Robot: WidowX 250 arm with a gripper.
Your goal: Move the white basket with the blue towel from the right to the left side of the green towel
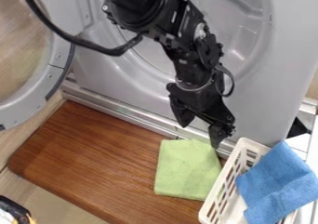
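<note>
Basket [251,145] beside green cloth [186,170], lengthwise toward camera, near end effector [200,135]

Cloth [186,169] on board [93,158]; towel [276,183] in basket [212,196] to right.

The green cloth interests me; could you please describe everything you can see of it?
The green cloth is pale, apparently soft fabric, folded into a rough square. It lies flat on the brown board, beside the basket. The open end effector hangs by its upper right corner; contact is unclear.
</note>
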